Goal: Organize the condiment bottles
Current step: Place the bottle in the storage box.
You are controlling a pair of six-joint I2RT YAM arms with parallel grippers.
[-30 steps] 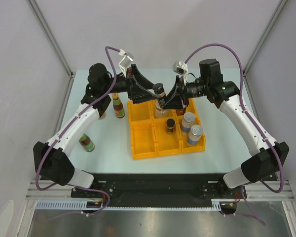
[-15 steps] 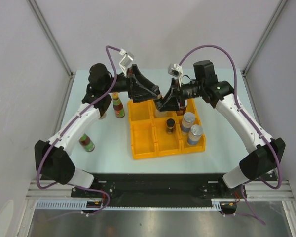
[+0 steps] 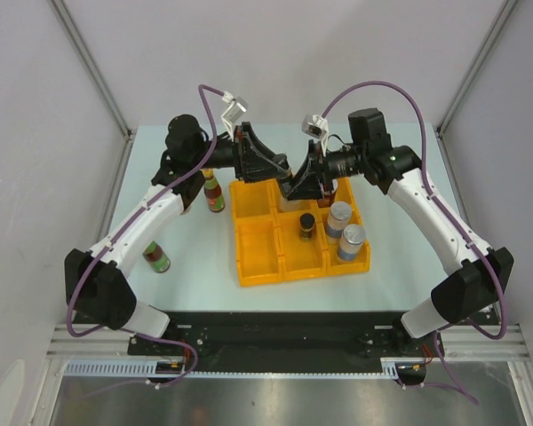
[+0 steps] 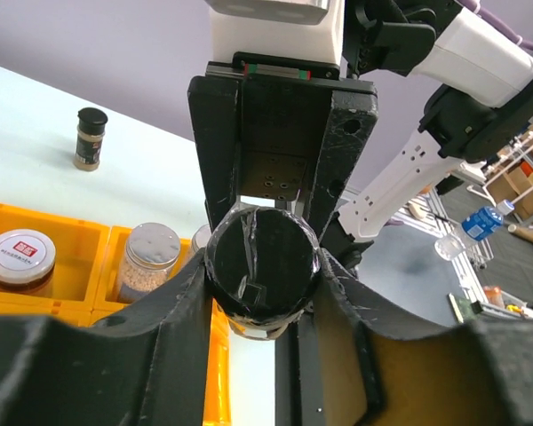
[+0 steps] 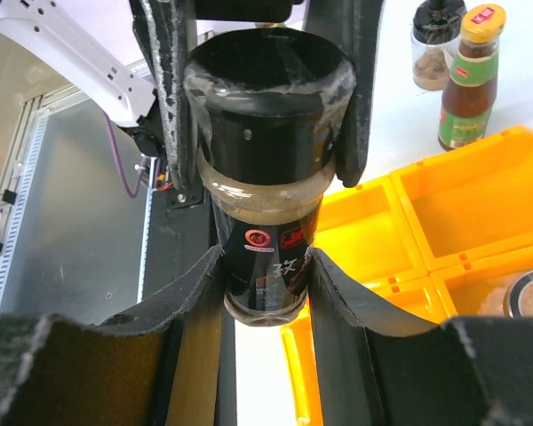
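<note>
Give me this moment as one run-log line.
stage: both claws on one bottle | left claw: shut on black-capped bottle, at cap | right claw: shut on lower body | bottle: held over yellow tray

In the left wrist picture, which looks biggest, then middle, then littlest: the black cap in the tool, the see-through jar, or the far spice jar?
1. black cap, but it is nearest the camera
2. see-through jar
3. far spice jar, farthest away, so its real size is unsure
</note>
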